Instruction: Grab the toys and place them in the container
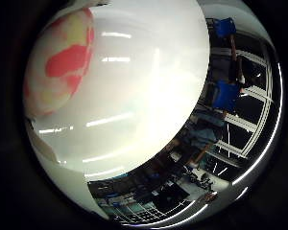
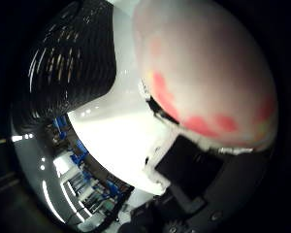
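A round cream toy with red and pink patches [image 2: 209, 73] fills much of the right thumb side palm view, close to the palm. It also shows at the edge of the right little finger side palm view [image 1: 60, 62]. White and black parts of my hand [image 2: 189, 170] curl against the toy's edge. A black ribbed container [image 2: 73, 68] stands beside the toy on the white table [image 1: 149, 86].
Past the table's edge, the room shows blue chairs [image 1: 226, 94] and metal frames in the right little finger side palm view. More room clutter lies beyond the table edge in the right thumb side palm view [image 2: 82, 180].
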Controlling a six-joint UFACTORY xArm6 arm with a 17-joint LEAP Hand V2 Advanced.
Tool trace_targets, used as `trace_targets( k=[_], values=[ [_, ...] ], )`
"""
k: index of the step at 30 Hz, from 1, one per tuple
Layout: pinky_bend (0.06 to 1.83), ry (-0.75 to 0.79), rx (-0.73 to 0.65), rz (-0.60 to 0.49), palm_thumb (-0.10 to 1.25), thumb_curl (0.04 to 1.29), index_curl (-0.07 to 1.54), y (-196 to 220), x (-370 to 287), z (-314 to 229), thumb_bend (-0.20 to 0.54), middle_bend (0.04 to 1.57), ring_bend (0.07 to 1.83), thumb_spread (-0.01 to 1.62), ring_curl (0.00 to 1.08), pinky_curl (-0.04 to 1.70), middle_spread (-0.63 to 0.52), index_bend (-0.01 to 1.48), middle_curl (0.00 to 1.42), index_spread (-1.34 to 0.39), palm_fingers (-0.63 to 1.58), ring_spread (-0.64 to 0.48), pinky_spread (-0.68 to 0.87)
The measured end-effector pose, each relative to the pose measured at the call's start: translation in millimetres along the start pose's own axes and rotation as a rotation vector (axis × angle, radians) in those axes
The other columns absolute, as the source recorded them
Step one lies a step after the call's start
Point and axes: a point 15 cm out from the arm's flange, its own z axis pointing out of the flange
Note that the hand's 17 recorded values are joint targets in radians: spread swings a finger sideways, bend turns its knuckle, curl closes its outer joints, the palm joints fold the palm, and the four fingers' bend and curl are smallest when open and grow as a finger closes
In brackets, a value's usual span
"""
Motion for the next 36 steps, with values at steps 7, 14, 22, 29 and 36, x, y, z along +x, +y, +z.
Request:
trace_targets(
  k=[7, 14, 22, 29, 36],
  values=[
    [1.29, 0.001, 0.003, 0.002, 0.70, 0.34, 0.32, -2, 1, 2, -0.009, 0.82, 1.17, 1.00, 0.57, 0.52, -0.35, 0.40, 0.70, -0.44, 1.10, -0.31, -0.37],
    [1.41, 0.005, 0.099, 0.032, 0.93, 0.41, 0.66, -19, 15, -7, -0.005, 1.04, 1.31, 0.99, 0.69, 0.66, -0.34, 0.85, 0.92, -0.45, 1.05, -0.29, -0.25],
    [1.42, -0.033, 0.181, 0.149, 1.03, 0.49, 0.88, -7, 54, -33, -0.011, 1.20, 1.37, 1.06, 0.80, 0.82, -0.28, 1.04, 1.03, -0.34, 1.01, -0.27, -0.18],
    [1.39, -0.045, 0.159, 0.158, 1.04, 0.54, 0.93, 20, 52, -59, -0.011, 1.24, 1.39, 1.09, 0.85, 0.93, -0.24, 1.05, 1.03, -0.31, 0.98, -0.26, -0.16],
    [1.34, -0.128, 0.156, 0.149, 1.04, 0.58, 0.96, 51, 31, -102, -0.012, 1.26, 1.39, 1.08, 0.88, 1.04, -0.23, 1.05, 1.02, -0.30, 0.97, -0.25, -0.16]
  ],
)
